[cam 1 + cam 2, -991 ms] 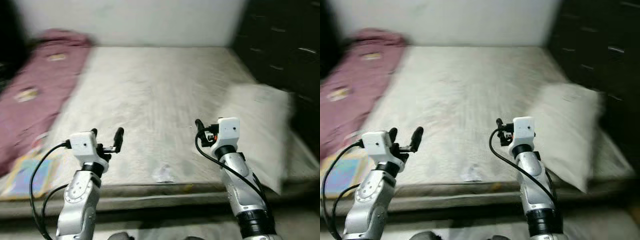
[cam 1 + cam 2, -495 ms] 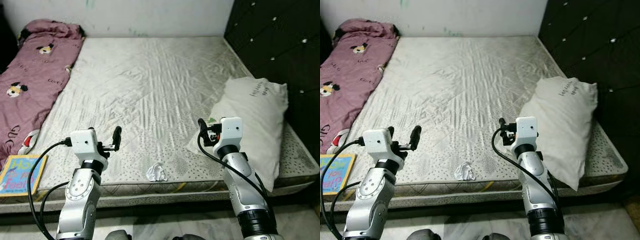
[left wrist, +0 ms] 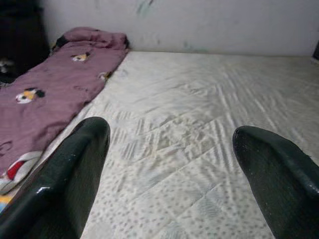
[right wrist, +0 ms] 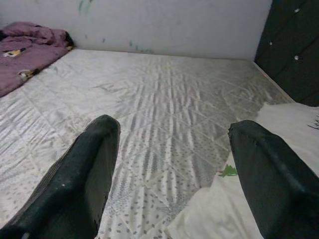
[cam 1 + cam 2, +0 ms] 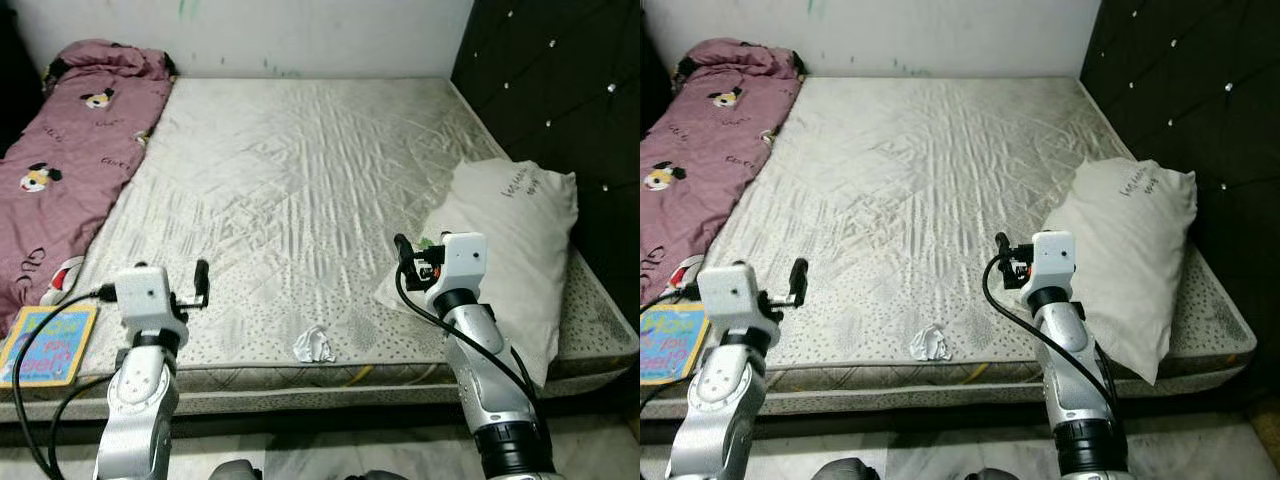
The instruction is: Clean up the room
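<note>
A crumpled white scrap of paper [image 5: 315,344] lies on the bare mattress [image 5: 300,180] near its front edge, between my two arms. My left gripper [image 5: 196,281] hovers over the front left of the mattress, open, with nothing between its fingers [image 3: 75,174]. My right gripper [image 5: 407,256] is held up beside the white pillow [image 5: 510,250], also open and empty, its fingers [image 4: 94,164] wide apart. A colourful book [image 5: 45,345] rests at the mattress's front left corner, by the pink cartoon-print blanket [image 5: 60,170].
A dark padded wall [image 5: 560,90] runs along the right side behind the pillow. A pale wall [image 5: 300,35] closes the far end. The blanket covers the left strip of the bed. Pale floor [image 5: 320,460] shows below the mattress edge.
The blur of a second ago has gone and the view has steadied. My left arm has shifted to the left, away from the paper scrap. The right arm holds its place.
</note>
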